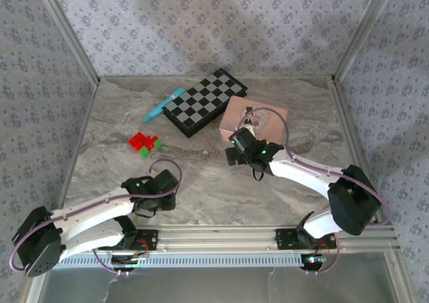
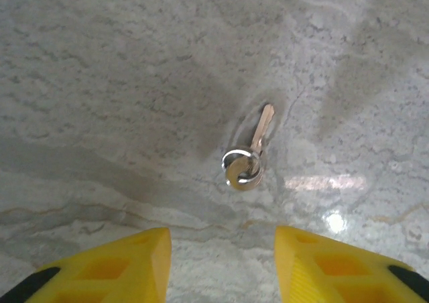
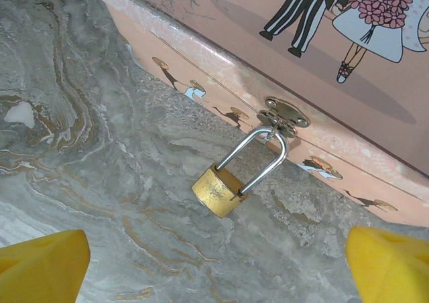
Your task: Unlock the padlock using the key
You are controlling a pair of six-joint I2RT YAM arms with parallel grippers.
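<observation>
A small brass padlock [image 3: 218, 190] with a long silver shackle hangs from the hasp of the pink picture tin [image 3: 281, 55] and rests on the marble table. My right gripper [image 3: 214, 266] hovers open just in front of it, yellow fingertips [image 3: 43, 263] wide apart. The brass-coloured key [image 2: 251, 149] on a small ring lies flat on the table ahead of my left gripper [image 2: 223, 266], which is open with nothing between its fingers. In the top view the left gripper [image 1: 159, 189] sits near the front, the right gripper [image 1: 244, 147] by the tin [image 1: 258, 118].
A folded chessboard [image 1: 204, 102] lies at the back centre beside the tin. A turquoise pen [image 1: 163, 104] lies to its left. Red and green blocks [image 1: 144, 143] sit left of centre. Patterned walls enclose the table on three sides.
</observation>
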